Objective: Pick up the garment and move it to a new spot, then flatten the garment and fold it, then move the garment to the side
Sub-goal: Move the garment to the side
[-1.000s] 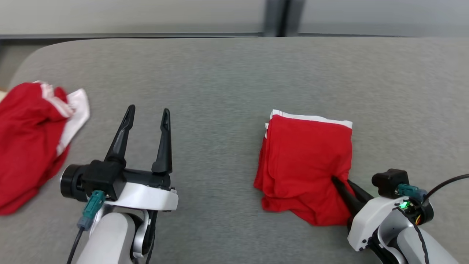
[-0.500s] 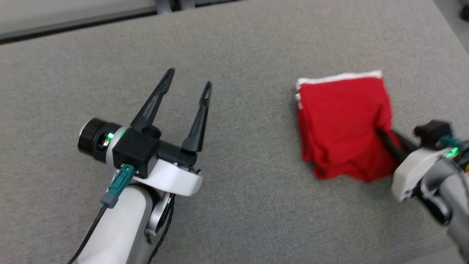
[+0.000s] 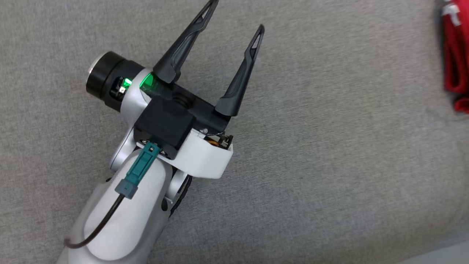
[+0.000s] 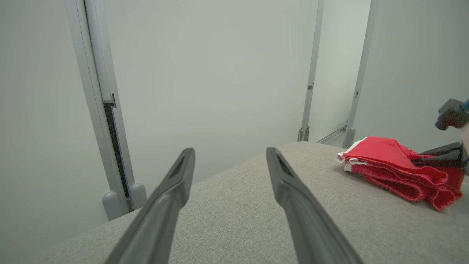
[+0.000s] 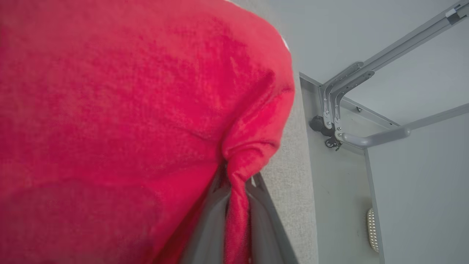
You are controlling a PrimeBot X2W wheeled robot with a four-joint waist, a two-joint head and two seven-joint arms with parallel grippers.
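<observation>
A grey woven-fabric surface (image 3: 329, 165) with a rounded edge — behind it, pale wall panels (image 4: 220, 73) framed by metal uprights (image 4: 88, 55).

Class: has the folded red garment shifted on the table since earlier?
Yes. The folded red garment went toward the robot's right: earlier the post behind the table slid left in the head view while the garment slid right.

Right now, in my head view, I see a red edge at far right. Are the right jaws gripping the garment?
Observer: Yes. In the right wrist view the right gripper has its jaws shut on a pinched fold of the red garment.
Operator: Folded or bunched?
Observer: Folded: the left wrist view shows stacked layers, white trim at one end, resting on the grey fabric surface.
Operator: What's beyond it?
Observer: A grey metal frame beside the surface's edge, in the right wrist view.
</observation>
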